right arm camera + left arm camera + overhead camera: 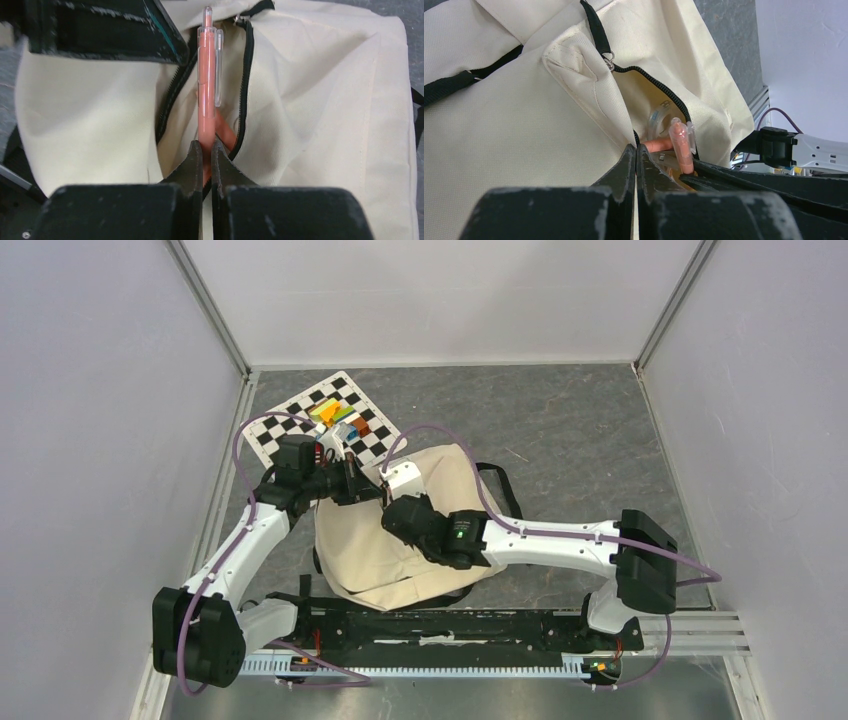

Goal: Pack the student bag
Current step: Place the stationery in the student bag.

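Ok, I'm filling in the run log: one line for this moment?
left gripper: shut on bag zip edge | right gripper: shut on pen | pen: over the open zip, not yet dropped

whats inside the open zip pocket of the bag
An orange pen, pinched by the right tool, sits at the student bag's zip opening, with another orange piece behind it. Anything deeper is hidden by the fabric.
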`<state>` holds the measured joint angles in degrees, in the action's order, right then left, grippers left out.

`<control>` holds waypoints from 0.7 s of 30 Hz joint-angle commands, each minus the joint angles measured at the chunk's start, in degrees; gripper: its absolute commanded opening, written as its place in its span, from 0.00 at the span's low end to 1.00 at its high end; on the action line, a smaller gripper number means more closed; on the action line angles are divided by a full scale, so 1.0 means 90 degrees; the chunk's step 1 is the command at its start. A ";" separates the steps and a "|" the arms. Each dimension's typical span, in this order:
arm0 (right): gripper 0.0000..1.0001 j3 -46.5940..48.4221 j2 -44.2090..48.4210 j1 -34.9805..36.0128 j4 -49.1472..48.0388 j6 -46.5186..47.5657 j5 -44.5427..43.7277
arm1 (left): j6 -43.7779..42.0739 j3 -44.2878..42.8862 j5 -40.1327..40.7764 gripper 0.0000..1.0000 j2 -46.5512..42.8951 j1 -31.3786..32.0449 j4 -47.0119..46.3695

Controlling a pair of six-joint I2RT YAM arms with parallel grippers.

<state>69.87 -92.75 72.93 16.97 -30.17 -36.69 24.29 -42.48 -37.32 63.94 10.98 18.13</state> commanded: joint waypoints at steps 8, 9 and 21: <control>0.00 0.0658 -0.0384 0.0061 0.1847 -0.0156 -0.0283 | -0.0279 -0.0112 0.0134 0.02 -0.0211 -0.0078 -0.0374; 0.00 0.0764 -0.0434 0.0062 0.1987 -0.0157 -0.0336 | -0.0277 -0.0104 0.0133 0.02 -0.0207 -0.0078 -0.0374; 0.54 0.1247 -0.0467 0.0058 0.2518 -0.0041 -0.0412 | -0.0268 -0.0104 0.0103 0.02 -0.0171 -0.0078 -0.0384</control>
<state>78.48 -97.51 73.32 38.30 -31.68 -39.18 24.29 -42.48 -37.10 63.79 10.98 18.35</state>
